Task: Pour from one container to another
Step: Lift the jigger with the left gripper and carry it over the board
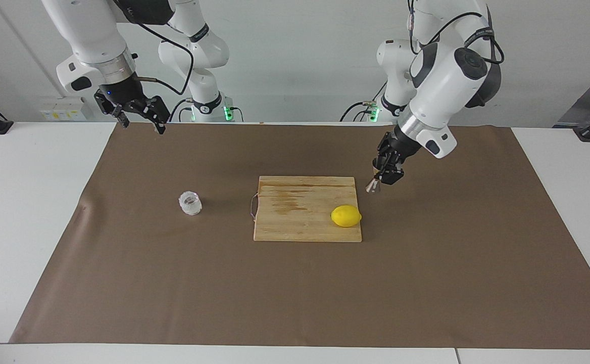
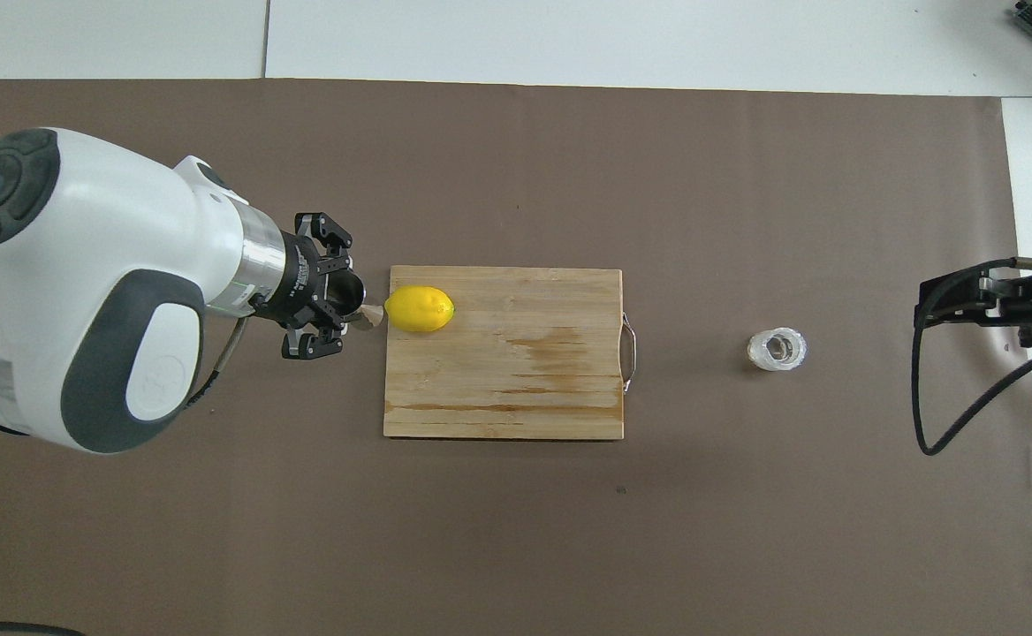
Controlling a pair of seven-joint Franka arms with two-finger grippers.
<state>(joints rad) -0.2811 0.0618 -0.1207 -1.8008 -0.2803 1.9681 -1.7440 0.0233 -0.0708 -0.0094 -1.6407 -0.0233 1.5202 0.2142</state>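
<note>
- The left hand (image 1: pixel 382 174) is clamped on the small silver hourglass-shaped metal jigger (image 1: pixel 371 186) and carries it in the air, tilted over on its side, over the brown paper mat (image 1: pixel 295 303) just off the wooden cutting board's (image 1: pixel 300 222) corner at the left arm's end, on the board's edge farther from the robots.
- The small, squat clear glass cup with a faceted wall (image 1: pixel 190 203) stands upright on the mat, well apart from the jigger, between the board's handle edge and the right arm's end of the tabletop (image 1: pixel 27 227).
- The right hand (image 1: pixel 138 115) hangs in the air over the mat's corner near its own base, its fingers apart and holding nothing; that arm waits.
- A yellow lemon (image 1: pixel 346 216) lies on the board near the edge at the left arm's end.
- Judgement: the jigger is to receive the pour, so it needs setting upright near the cup.
- Risk: gripped slantwise, the jigger may slip or turn in the fingers.
- Risk: set down tilted, it may topple on its narrow waist and roll.
- Risk: a low pass across the board may strike the lemon.
- Risk: a glass cup with a faceted wall may slide from the right hand when grasped.
</note>
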